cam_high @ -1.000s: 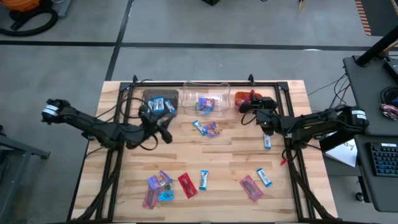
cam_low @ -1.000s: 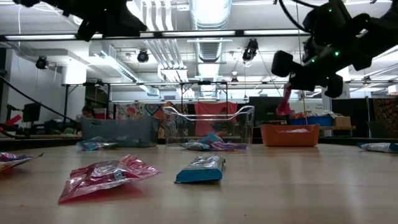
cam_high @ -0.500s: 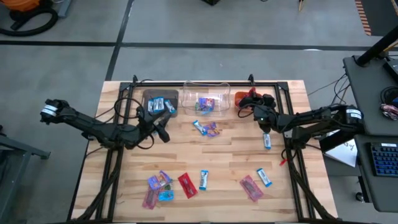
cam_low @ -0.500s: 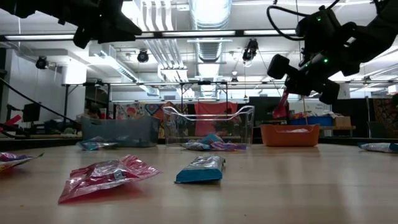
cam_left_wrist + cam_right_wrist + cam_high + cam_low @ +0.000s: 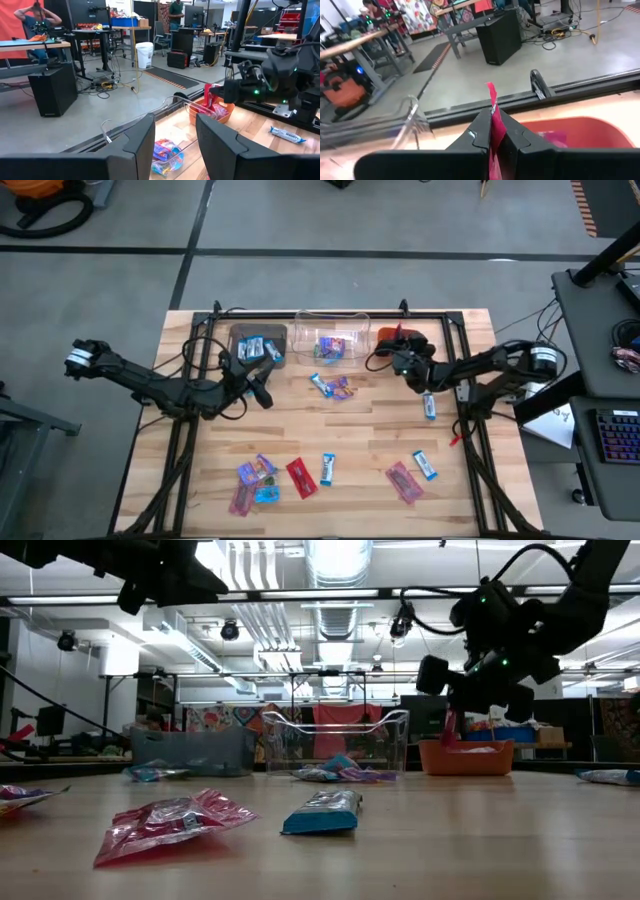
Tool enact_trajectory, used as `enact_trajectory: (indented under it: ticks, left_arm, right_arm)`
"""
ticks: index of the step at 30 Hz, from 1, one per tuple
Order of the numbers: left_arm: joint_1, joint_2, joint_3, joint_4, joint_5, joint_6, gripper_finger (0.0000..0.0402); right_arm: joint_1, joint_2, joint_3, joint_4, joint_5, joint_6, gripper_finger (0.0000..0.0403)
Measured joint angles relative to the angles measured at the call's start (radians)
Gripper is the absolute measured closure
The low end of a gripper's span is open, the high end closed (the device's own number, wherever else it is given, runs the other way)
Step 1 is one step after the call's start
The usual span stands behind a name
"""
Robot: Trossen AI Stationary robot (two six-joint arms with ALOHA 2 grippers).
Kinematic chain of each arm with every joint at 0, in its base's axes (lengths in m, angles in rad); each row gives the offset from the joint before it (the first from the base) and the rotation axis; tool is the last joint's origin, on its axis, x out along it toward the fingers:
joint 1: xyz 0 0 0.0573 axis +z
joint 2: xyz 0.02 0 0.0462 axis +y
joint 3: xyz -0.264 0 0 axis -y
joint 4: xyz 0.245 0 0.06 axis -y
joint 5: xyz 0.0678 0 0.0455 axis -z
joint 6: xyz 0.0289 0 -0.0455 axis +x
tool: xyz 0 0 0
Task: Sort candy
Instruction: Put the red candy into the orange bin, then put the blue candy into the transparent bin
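Sorting is partly done. Three bins stand in a row along the far edge of the desk (image 5: pixel 200 480): a brown bin (image 5: pixel 258 343) toward the left, a clear bin (image 5: pixel 332 337) in the middle, and an orange bin (image 5: pixel 392 338) toward the right. The brown bin holds a few blue-and-white sweets, the clear bin some purple-multicolour ones, and the orange bin shows at least one red-wrapped piece, as far as can be told.

The right claw (image 5: pixel 398 360) hangs at the orange bin, its fingers pressed together on a red candy (image 5: pixel 492 105) that stands upright between them. The right wrist view places that sweet just above the bin's near wall, so a drop appears imminent but not yet made.

The left claw (image 5: pixel 262 390) hovers over the desk just in front of the brown bin, fingers spread, with nothing seen between them.

Outstanding items: a small cluster of candy (image 5: pixel 331 386) just in front of the clear bin; one blue-and-white sweet (image 5: pixel 429 407) near the right edge; and a scatter along the near edge, namely a mixed group (image 5: pixel 255 480) toward the left, a red piece (image 5: pixel 299 477), a blue-and-white piece (image 5: pixel 326 468), and a pair (image 5: pixel 411 474) toward the right. In my judgement roughly half the work remains.
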Motion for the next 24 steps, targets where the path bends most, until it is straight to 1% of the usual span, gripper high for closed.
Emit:
enact_trajectory:
  ticks: [5, 8, 11, 19, 24]
  left_arm:
    - [0.0, 0.0, 0.0, -0.001, 0.0, 0.0, 0.0274]
    - [0.0, 0.0, 0.0, -0.001, 0.0, 0.0, 0.0274]
    - [0.0, 0.0, 0.0, -0.002, 0.0, 0.0, 0.0274]
    - [0.0, 0.0, 0.001, -0.002, 0.0, 0.0, 0.0274]
    - [0.0, 0.0, 0.001, -0.002, 0.0, 0.0, 0.0274]
  right_arm:
    - [0.0, 0.032, 0.0, -0.007, 0.0, 0.0, 0.0393]
    - [0.0, 0.033, 0.0, -0.012, 0.0, -0.006, 0.0382]
    - [0.0, 0.024, 0.0, -0.026, 0.0, -0.008, 0.0359]
    - [0.001, -0.011, 0.0, -0.118, -0.001, -0.008, 0.0272]
    - [0.003, -0.069, 0.0, -0.156, -0.023, -0.02, 0.0238]
